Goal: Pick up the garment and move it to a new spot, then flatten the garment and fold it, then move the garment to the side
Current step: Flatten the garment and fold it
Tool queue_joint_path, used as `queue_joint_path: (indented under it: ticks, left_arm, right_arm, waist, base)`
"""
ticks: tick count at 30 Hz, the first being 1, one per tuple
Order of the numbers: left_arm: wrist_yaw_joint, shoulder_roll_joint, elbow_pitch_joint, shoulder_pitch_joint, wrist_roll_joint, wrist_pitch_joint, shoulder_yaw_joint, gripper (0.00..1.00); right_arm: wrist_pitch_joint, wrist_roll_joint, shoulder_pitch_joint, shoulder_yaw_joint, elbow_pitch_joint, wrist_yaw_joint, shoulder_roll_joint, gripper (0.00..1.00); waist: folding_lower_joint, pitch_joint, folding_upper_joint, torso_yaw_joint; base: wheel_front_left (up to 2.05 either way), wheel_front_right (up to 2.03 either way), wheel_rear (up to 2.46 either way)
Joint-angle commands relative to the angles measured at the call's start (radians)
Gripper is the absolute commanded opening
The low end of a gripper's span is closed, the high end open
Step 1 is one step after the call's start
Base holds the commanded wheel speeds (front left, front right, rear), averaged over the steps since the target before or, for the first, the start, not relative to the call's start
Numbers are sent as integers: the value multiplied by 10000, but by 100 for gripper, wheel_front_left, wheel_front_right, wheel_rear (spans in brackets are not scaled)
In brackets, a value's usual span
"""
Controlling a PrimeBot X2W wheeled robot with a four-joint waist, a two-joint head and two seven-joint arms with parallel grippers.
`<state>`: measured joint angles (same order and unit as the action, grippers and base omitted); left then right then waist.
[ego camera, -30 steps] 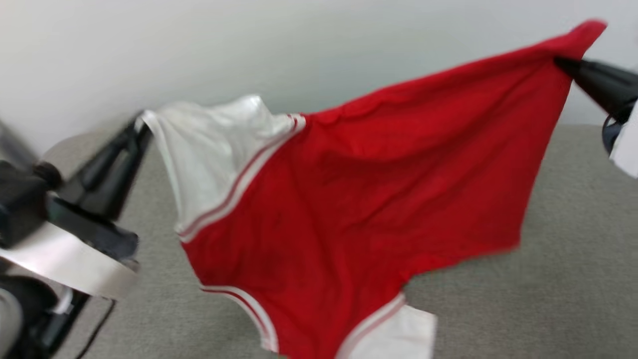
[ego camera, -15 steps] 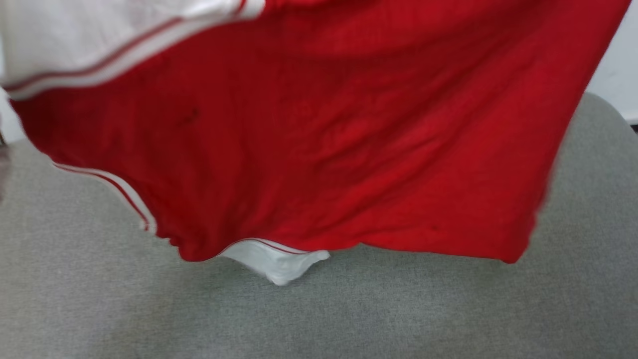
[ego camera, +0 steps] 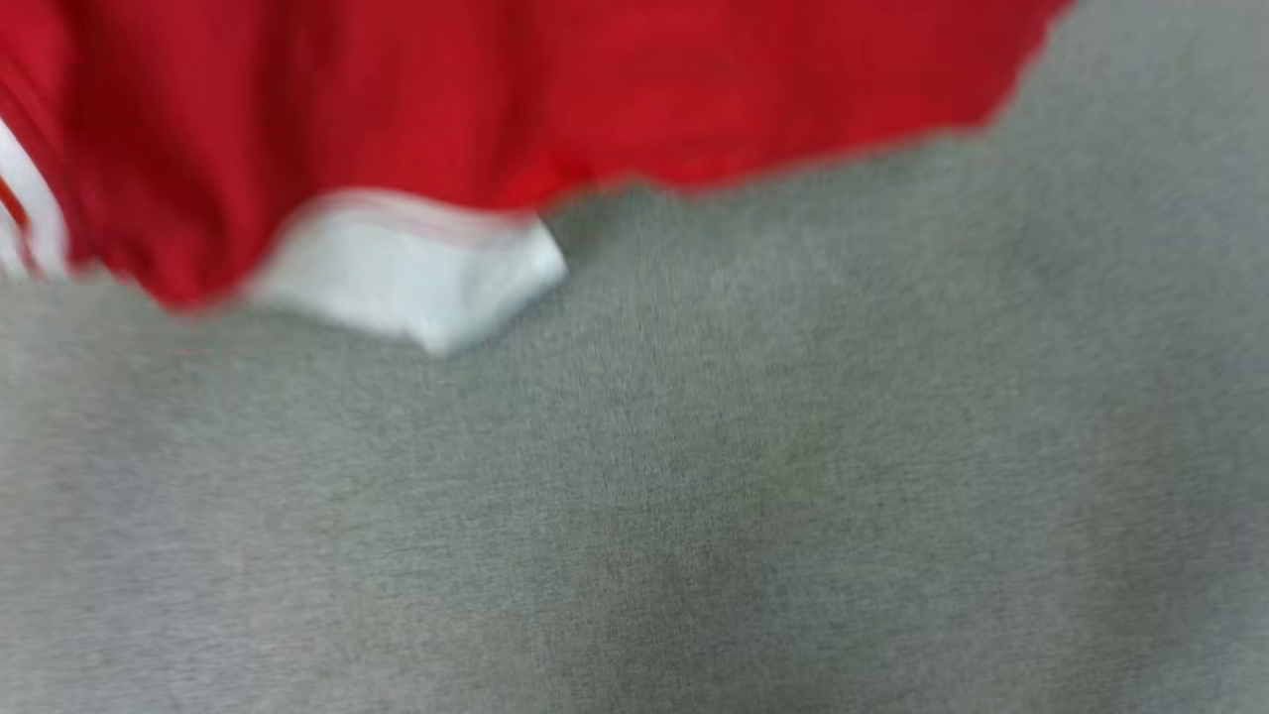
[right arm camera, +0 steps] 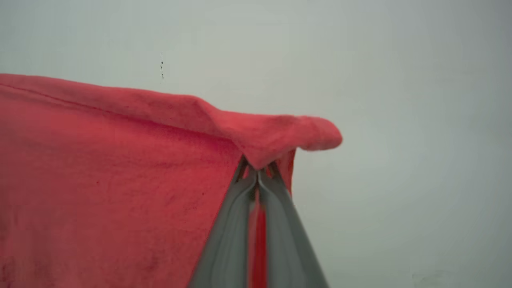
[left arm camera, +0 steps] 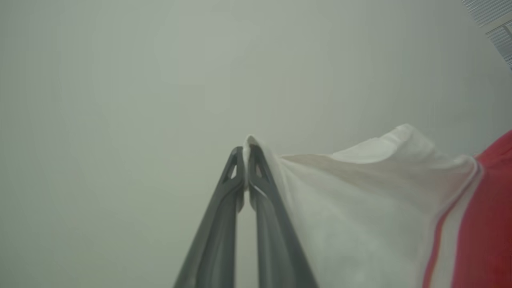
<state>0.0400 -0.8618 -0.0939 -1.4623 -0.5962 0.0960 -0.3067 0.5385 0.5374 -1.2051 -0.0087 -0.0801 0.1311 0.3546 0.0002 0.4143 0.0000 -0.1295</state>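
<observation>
The garment (ego camera: 516,89), a red jersey with white panels and striped trim, hangs stretched in the air, its lower edge showing along the top of the head view above the grey surface (ego camera: 694,496). In the left wrist view my left gripper (left arm camera: 245,154) is shut on a corner of the garment's white panel (left arm camera: 360,192). In the right wrist view my right gripper (right arm camera: 256,170) is shut on a red corner of the garment (right arm camera: 120,168), with fabric folded over the fingertips.
The grey fabric surface spreads wide below the hanging cloth. A pale plain wall (left arm camera: 120,80) stands behind both grippers, with a vent grille (left arm camera: 494,20) at the upper right of the left wrist view.
The head camera has tilted down, so the garment has slid up the picture and both grippers have left that view. The jersey's white lower corner has swung left.
</observation>
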Motion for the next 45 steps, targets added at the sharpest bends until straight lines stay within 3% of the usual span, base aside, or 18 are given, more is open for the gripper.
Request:
queue_joint_path:
  ticks: [1, 12, 19, 25, 33, 38, 45]
  left_arm:
    - [31, 155, 347, -339, 155, -113, -86, 0]
    - [630, 1548, 4458, -3939, 1211, -1626, -996, 0]
    - [794, 2132, 6069, -3943, 1079, -2590, -1523, 0]
    - [873, 2435, 6600, -2175, 634, -3092, -2101, 0]
    - [630, 2896, 6102, 1871, 3, -3518, -2470, 0]
    - [135, 2833, 4731, 4779, -328, -3477, -2815, 0]
    - [-743, 2094, 2642, 8485, -1033, -2967, -3148, 0]
  right_arm:
    - [-270, -140, -344, 21, 318, -9, -104, 0]
    - [-2684, -1223, -3326, 738, 3817, -9, -277, 0]
    - [-3933, -1550, -3355, 1108, 5460, -9, -536, 0]
    - [-4772, -1452, -2177, 1596, 6454, -9, -620, 0]
    - [-5265, -574, 266, 2297, 7383, -7, -488, 0]
    - [-5229, 354, 2159, 3083, 7311, -7, -30, 0]
    - [-5385, 1554, 5008, 3723, 6922, -7, 688, 0]
  waist:
    - [-2, 868, 0, -37]
    - [-2, 2557, 0, 132]
    - [-2, 3013, 0, 415]
    - [-2, 2716, 0, 723]
    - [-2, 1451, 0, 1158]
    - [-2, 244, 0, 1412]
    - [-2, -1265, 0, 1712]
  base:
    - [0, 0, 0]
    - [0, 0, 0]
    - [0, 0, 0]
    - [0, 0, 0]
    - [0, 0, 0]
    - [0, 0, 0]
    - [0, 0, 0]
